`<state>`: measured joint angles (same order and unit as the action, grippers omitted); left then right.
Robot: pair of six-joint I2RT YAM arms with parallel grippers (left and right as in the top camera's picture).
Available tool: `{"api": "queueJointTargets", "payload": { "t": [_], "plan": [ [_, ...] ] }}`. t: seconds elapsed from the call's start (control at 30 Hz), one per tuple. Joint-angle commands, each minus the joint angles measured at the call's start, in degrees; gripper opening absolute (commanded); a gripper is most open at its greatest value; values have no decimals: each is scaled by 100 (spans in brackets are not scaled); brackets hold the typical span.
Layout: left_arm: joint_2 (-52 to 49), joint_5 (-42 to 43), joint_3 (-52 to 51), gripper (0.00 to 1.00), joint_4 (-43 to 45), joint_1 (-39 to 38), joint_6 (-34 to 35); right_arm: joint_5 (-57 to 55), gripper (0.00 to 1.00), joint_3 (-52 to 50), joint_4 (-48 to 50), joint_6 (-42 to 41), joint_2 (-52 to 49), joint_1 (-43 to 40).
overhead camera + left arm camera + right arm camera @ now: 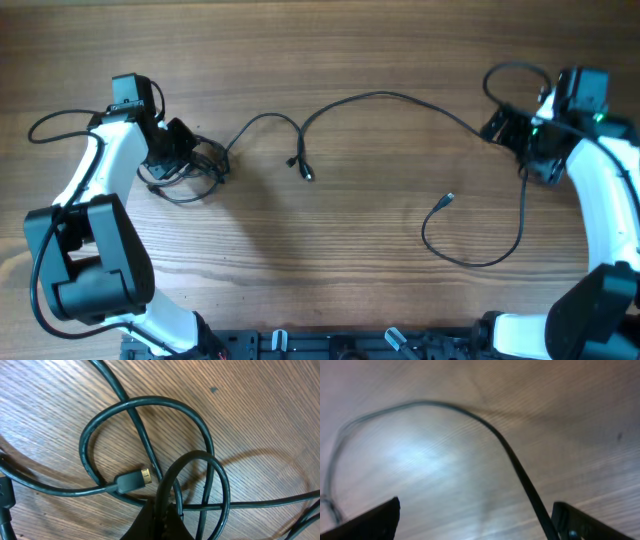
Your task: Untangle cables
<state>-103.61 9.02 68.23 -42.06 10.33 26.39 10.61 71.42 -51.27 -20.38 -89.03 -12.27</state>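
Cables [380, 96], thin and black, lay strung across the wooden table [330, 300]. At the left side they bunched into a knot of loops [195, 172], and the left gripper [183, 150] sat right on top of that knot. In the left wrist view its fingers [147, 527] were pressed together into one dark wedge, pinched on a strand that rose out of the tip. A gold-tipped plug [134, 479] lay flat on the wood just beside them, inside a larger loop.

From the knot a strand ran right to two free ends [302, 166], which lay close together near the middle of the table. A long cable [430, 108] arced from there up and over to the right gripper [508, 130] at the far right. The right wrist view was blurred, but that gripper's fingers stood wide apart. The cable passed between them, close to the one at the right of the frame; whether it touched that finger I could not tell.

Another run dropped from beside the right gripper and curled into an open front loop [470, 262]. It ended in a small plug [448, 200], well apart from the other ends.
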Motion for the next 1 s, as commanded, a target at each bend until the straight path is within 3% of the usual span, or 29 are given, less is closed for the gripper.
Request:
{"api": "queueJointTargets", "payload": {
  "t": [0.0,0.2,0.53,0.8,0.97],
  "plan": [
    [-109,146,24,4,33,-103,-199,914,100,979,-153,1043,0,227],
    [-109,144,24,4,63,-216,-199,299,100,1414,120,326,-2,592],
    [-109,144,24,4,92,-223,-199,811,99,1320,457,-59,-319,1961],
    [-109,144,24,5,90,-223,-199,813,99,1320,739,-859,-1578,2953],
    [-109,144,24,6,90,-223,-197,820,91,1320,1185,-979,-2354,3475]
  ]
}}
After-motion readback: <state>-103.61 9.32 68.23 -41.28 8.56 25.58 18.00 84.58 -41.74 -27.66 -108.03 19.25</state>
